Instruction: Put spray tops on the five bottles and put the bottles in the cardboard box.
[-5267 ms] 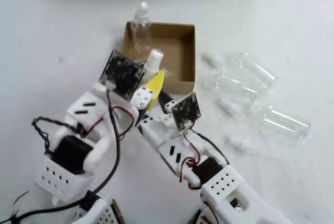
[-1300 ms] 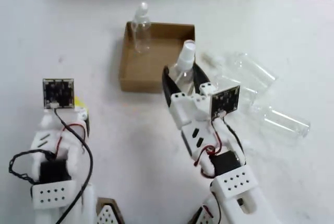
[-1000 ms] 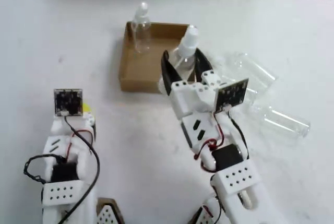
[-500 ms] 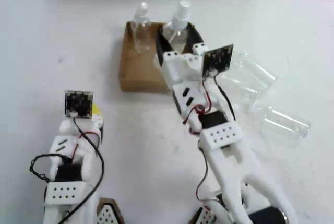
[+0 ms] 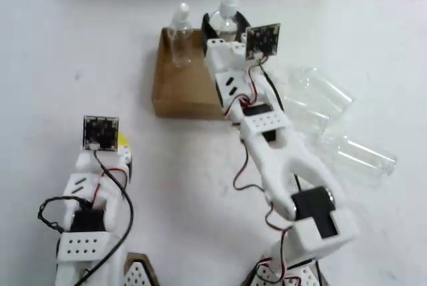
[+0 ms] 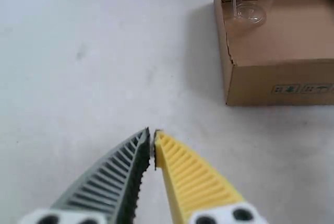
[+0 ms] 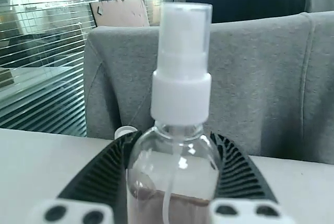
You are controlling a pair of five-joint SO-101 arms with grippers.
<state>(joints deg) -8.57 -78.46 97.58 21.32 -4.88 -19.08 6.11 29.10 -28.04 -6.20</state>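
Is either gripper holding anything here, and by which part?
The right gripper holds an upright bottle by its clear body, just below the white spray top. The left gripper is shut on nothing.

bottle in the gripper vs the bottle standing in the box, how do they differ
The gripped bottle is held in the right gripper; the boxed bottle stands free. The boxed bottle sits in a far corner of the cardboard box; the gripped bottle is beside it near the far wall, and whether it touches the floor cannot be told. Both are clear, upright and wear white spray tops.
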